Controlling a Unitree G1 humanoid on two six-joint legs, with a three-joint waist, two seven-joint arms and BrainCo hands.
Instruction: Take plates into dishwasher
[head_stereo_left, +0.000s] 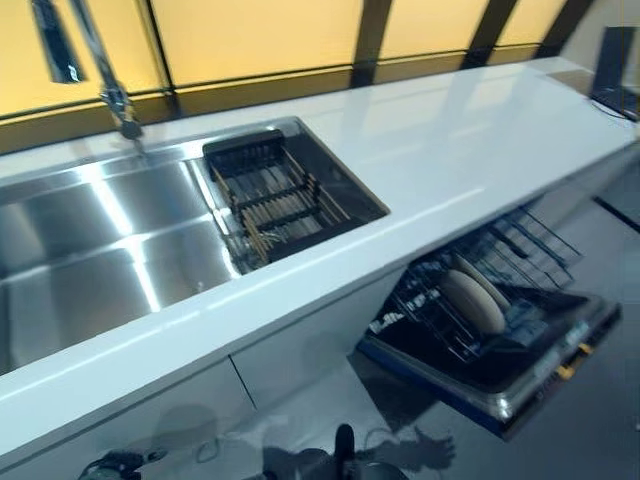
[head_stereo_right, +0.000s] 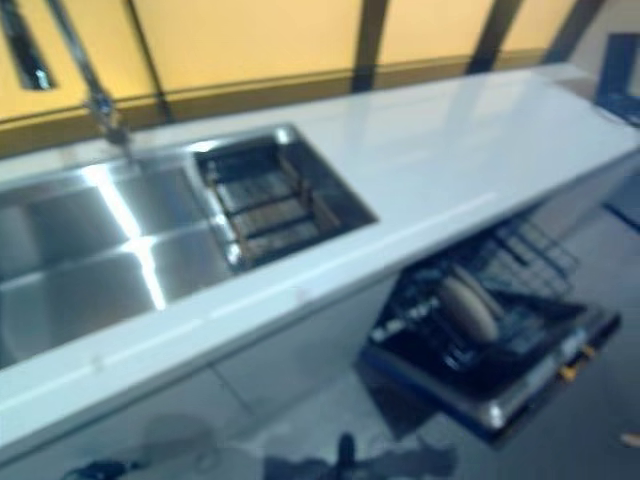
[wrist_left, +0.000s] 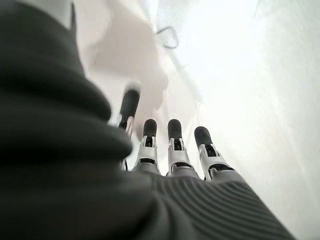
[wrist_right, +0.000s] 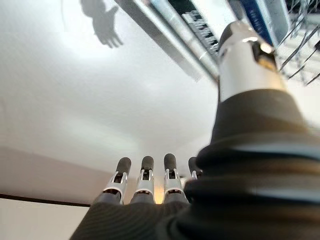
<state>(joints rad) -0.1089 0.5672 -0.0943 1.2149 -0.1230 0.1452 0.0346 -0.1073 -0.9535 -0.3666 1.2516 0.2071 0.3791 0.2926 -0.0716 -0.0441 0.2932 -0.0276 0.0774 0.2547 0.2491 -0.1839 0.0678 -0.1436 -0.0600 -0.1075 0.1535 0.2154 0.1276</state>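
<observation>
Two pale plates stand on edge in the dark wire lower rack of the open dishwasher, which is pulled out over the lowered door under the right part of the counter. They also show in the right eye view. Only my left hand shows in the eye views, at the bottom left edge. My left hand shows in its wrist view with straight fingers, empty, over a pale surface. My right hand has straight fingers too, empty, over the pale floor, with the dishwasher's rack off to one side.
A white countertop runs across the view with a steel sink set into it. A dark drying rack with no plates visible sits in the sink's right end. A tap stands behind the sink.
</observation>
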